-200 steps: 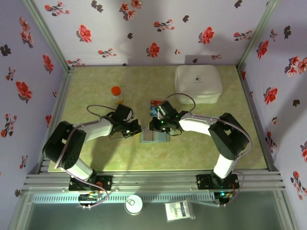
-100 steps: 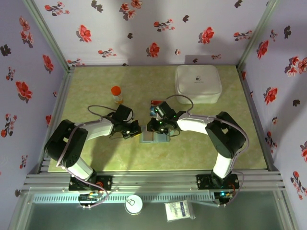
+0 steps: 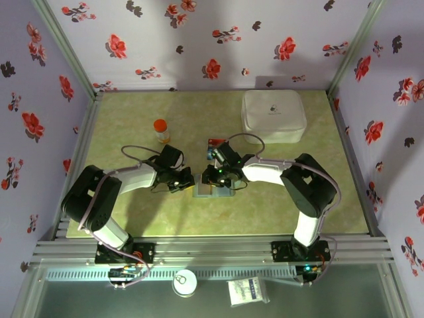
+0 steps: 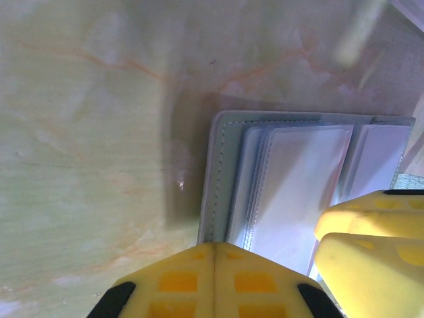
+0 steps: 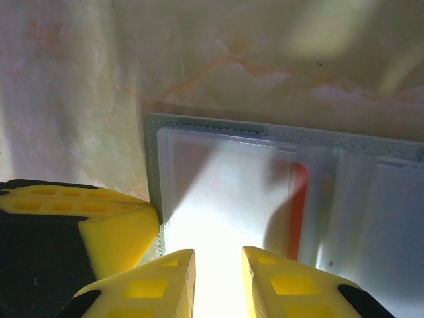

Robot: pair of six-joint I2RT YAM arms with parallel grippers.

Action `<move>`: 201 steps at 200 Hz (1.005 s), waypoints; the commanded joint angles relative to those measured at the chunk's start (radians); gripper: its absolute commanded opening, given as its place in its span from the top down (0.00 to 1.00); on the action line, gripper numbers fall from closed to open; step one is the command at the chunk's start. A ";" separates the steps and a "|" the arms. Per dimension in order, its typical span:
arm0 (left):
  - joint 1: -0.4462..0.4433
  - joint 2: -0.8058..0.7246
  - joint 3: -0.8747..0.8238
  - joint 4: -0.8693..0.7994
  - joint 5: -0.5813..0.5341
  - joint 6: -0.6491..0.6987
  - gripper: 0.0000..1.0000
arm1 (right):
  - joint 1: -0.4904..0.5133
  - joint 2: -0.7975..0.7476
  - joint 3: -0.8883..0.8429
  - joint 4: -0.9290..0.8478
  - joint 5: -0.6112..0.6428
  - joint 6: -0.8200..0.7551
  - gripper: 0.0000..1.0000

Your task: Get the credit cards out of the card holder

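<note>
Since a second ago the right hand (image 3: pixel 216 176) has slid a little to the left over the holder (image 3: pixel 223 192), and its forearm has swung left with it. The left hand (image 3: pixel 187 180) has stayed where it was.

From above, a pale green marbled worktop (image 3: pixel 132 112) sits inside walls with a red flower print. At the far left, the left arm bends in from its base towards the middle. Beyond it stands a small bottle (image 3: pixel 161 130) with an orange cap, upright and well apart from everything else.

The left hand rests low at the holder's left edge. In its wrist view its yellow fingers (image 4: pixel 179 281) are pressed together, with nothing between them, and their tips touch the holder's grey stitched rim.

The holder lies open and flat near the middle of the worktop, between the two hands. Its clear sleeves (image 4: pixel 291 185) face up and catch a bright glare.

The right hand comes in from the holder's other side. In its wrist view its fingers (image 5: pixel 162 275) stand a little apart over a clear sleeve. The glare hides whether they pinch anything. A red edge (image 5: pixel 299 205) shows through the plastic just to the right of them.

One card (image 3: pixel 212 147), red and blue-teal, lies on the worktop just beyond the holder, beside the right arm.

Farther right, near the back corner, sits a large white rounded case (image 3: pixel 273 116).
</note>
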 commanded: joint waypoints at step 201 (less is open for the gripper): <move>-0.006 0.022 0.021 -0.039 -0.015 0.028 1.00 | -0.009 -0.044 -0.033 -0.089 0.086 -0.013 0.75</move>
